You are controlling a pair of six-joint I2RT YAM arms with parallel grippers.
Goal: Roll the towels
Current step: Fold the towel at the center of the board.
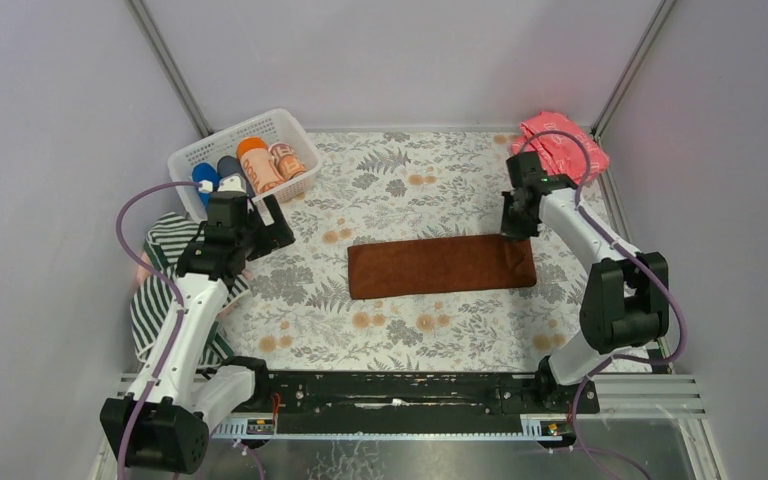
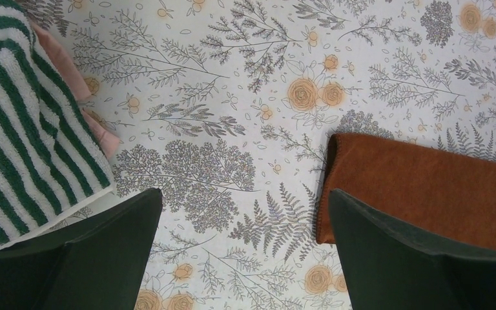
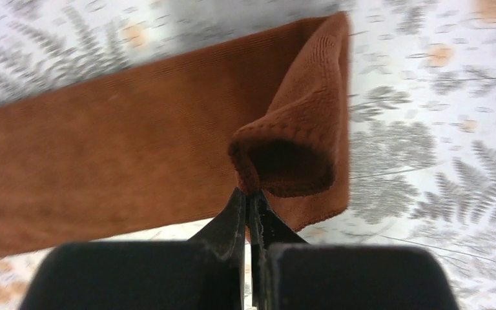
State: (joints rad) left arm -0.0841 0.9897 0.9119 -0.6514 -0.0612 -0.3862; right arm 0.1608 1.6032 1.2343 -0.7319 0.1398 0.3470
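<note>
**At the Towel's Right End: Corner Pinched, Roll Not Yet Formed**

At the near left of the table (image 1: 410,170), beside the left arm, the striped towel (image 1: 165,290) lies loose and unrolled. A pink towel (image 2: 71,71) shows only as an edge beneath it.

Toward mid-table, the brown towel (image 1: 440,265) lies flat as a narrow strip. Its long axis runs left to right, across the space between the two arms.

1. Right claw (image 3: 250,200): closed tight on the towel's right end. The pinched corner is lifted and curled back over the strip, forming an open pocket rather than a roll.
2. Left claw (image 2: 245,213): spread wide, holding nothing. It hangs over bare table just beyond the towel's left end.
3. Governing relation: the strip extends leftward from the right claw. Rolling should therefore travel along the long axis, from right to left. The right arm is the nearer one, being already in contact.

At the far left stands a basket (image 1: 200,150) containing several short rolls (image 1: 260,165). At the far right corner sits a red-pink bundle (image 1: 560,145).

Limits of observation:
- The right wrist view is soft, so how many layers sit between the jaws cannot be told.
- In the left wrist view, a finger hides part of the towel's near edge.
- The basket contents are too small to identify further.
</note>
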